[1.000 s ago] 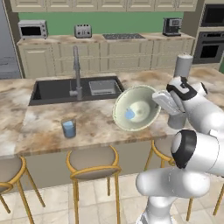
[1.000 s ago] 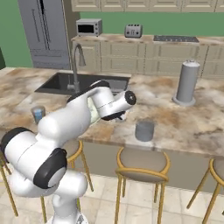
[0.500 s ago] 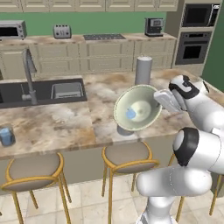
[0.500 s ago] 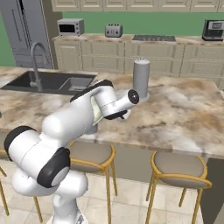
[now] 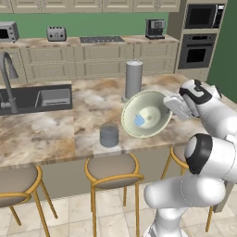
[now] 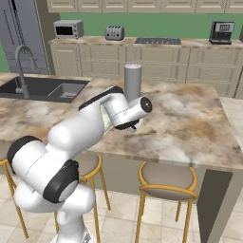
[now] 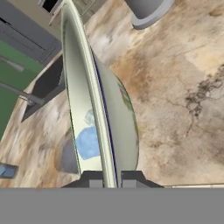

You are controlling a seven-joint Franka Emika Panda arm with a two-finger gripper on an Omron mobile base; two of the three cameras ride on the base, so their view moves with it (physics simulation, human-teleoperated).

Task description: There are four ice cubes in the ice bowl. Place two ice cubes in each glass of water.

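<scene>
The jaws (image 7: pixel 109 183) are clamping the rim of the ice bowl (image 5: pixel 149 111), carrying it tilted on edge above the surface (image 5: pixel 88 111). Since a second ago the base has been driving right, bringing a glass of water (image 5: pixel 109 136) just below and beside the bowl. Ice cubes (image 5: pixel 139 121) are resting inside, so pouring looks close.

Ice cubes (image 5: pixel 139 121) in the bowl (image 5: pixel 155 102) blur together.

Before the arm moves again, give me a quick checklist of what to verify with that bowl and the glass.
1. Pincer shut on the rim of the ice bowl: ok.
2. Bowl level: not ok, it is tipped on edge with its opening facing sideways.
3. Ice inside: cannot tell how many; ice cubes show low in the bowl.
4. Glass of water upright on the counter: ok.
5. Bowl over the glass: not ok, it is off to one side.
</scene>
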